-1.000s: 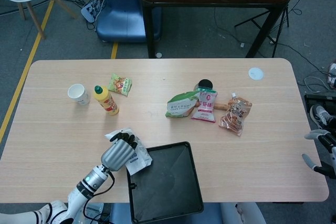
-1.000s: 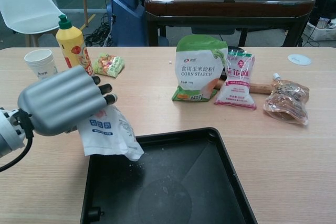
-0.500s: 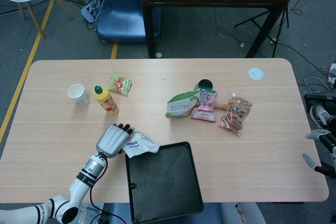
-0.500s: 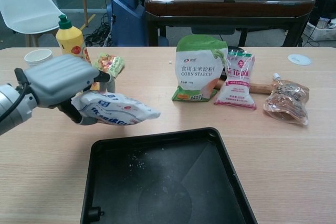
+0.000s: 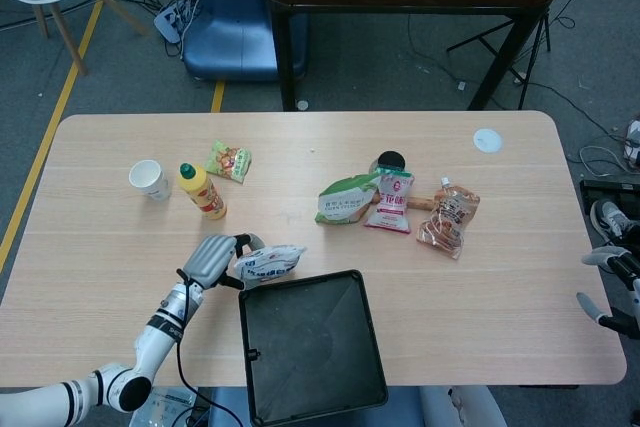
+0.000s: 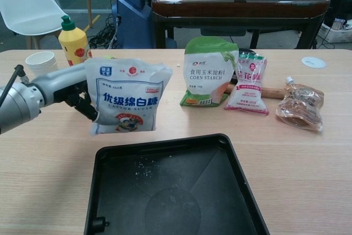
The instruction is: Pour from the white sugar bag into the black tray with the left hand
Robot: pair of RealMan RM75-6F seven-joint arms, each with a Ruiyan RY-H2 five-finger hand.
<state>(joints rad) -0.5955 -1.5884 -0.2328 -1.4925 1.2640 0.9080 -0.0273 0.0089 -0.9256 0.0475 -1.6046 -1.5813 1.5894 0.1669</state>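
Now, change: we see the white sugar bag turned back upright, front label facing the chest camera; a second ago it hung tipped down over the black tray, half a second ago it lay sideways.
Bag position: lifted off the table, just behind the tray's far-left edge, no longer over the tray interior; in the head view the white sugar bag sits just beyond the tray's far-left corner.
Left hand: left hand grips the bag from its left side, fingers clamped on the bag edge, mostly hidden behind it; the head view shows the left hand low near the table.
Right hand: right hand at the far right frame edge, off the table; we cannot tell how its fingers lie.
Tray contents: a few white grains scattered in the far-left part of the tray floor.
Task meaning: we judge the pour is done or paused, since the bag is righted and drawn back; likely next is setting it down.
Nearby: yellow bottle and paper cup behind the hand; corn starch bag well apart to the right.
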